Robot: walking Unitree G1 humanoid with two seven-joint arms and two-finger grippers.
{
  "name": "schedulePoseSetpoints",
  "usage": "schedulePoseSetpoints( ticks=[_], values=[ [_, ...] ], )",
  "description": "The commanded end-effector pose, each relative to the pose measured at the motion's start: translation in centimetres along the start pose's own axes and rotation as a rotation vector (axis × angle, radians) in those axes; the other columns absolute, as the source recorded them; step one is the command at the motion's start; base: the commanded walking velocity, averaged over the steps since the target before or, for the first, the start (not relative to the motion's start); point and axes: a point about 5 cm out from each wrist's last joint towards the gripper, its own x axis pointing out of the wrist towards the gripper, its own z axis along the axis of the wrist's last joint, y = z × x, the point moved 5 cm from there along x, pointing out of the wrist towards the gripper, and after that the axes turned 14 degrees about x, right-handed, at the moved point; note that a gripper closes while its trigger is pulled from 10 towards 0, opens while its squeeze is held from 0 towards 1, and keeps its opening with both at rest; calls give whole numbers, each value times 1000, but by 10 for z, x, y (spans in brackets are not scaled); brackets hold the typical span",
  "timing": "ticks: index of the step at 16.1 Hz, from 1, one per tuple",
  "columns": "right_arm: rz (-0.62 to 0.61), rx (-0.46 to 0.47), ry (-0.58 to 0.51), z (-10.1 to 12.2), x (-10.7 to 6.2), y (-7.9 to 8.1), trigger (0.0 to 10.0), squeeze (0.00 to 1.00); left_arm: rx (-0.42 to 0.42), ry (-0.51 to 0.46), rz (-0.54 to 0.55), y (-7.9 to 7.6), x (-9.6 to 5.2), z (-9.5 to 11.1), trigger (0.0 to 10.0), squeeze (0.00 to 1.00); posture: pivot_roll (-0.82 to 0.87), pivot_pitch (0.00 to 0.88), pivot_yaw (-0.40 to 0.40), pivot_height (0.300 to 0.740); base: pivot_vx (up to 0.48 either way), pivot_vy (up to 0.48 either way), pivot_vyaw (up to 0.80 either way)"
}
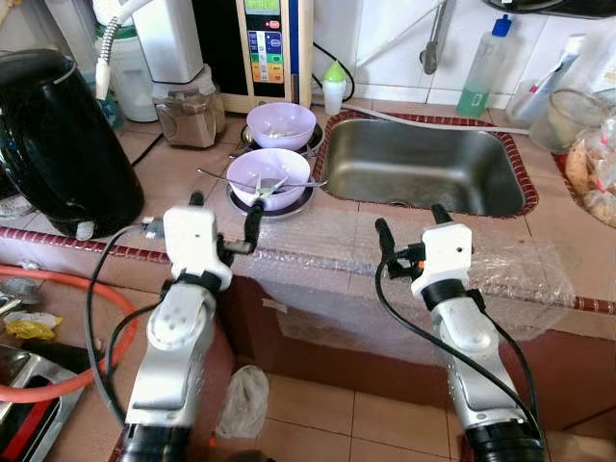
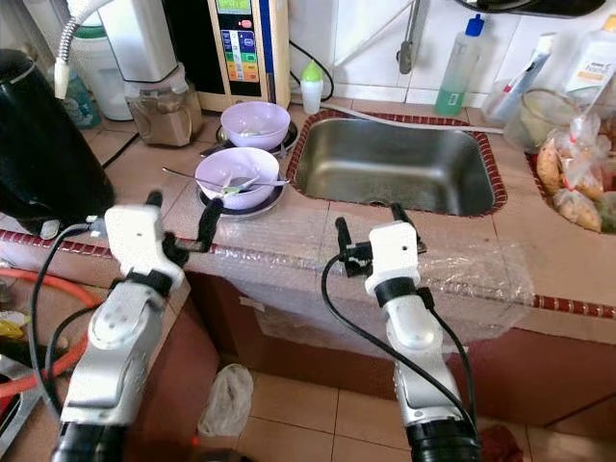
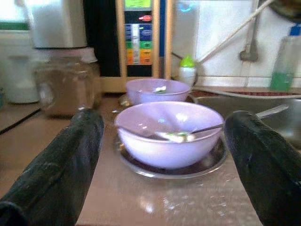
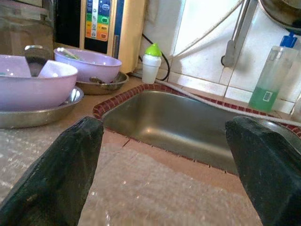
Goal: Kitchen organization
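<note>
A: A tiled kitchen counter (image 1: pixel 192 164), its front edge wrapped in clear film. Nearest us?

B: Both pincers, spread and empty: the left pincer (image 1: pixel 225 214) just before the near purple bowl (image 1: pixel 269 177), the right pincer (image 1: pixel 411 226) before the steel sink (image 1: pixel 419 166).

A: Farther back?

B: The near bowl holds spoons on a metal plate; a second purple bowl (image 1: pixel 281 124) stands behind it, beside a brown jar (image 1: pixel 188 115).

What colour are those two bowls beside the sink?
Both plastic bowls are pale lilac purple; the left wrist view shows it best.
</note>
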Motion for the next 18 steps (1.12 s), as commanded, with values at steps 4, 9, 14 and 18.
schedulePoseSetpoints(
  ticks=[4,9,14,18],
  values=[
    [19,-2,-5,4,-2,4,10000,0,5,-15,-34,-8,10,4,10000,0,-25,0,39,740,0,0,0],
    [21,1,2,1,-3,6,10000,0,12,-8,-30,-7,3,0,10000,0,-25,0,41,740,0,-419,0],
    [26,-2,5,0,-2,6,10000,0,17,-2,-10,-2,-2,1,10000,0,-8,0,36,740,0,-480,0],
    [50,-4,12,-2,-5,8,10000,0,64,38,109,17,-12,-2,10000,0,-1,0,29,740,0,0,0]
  ],
)
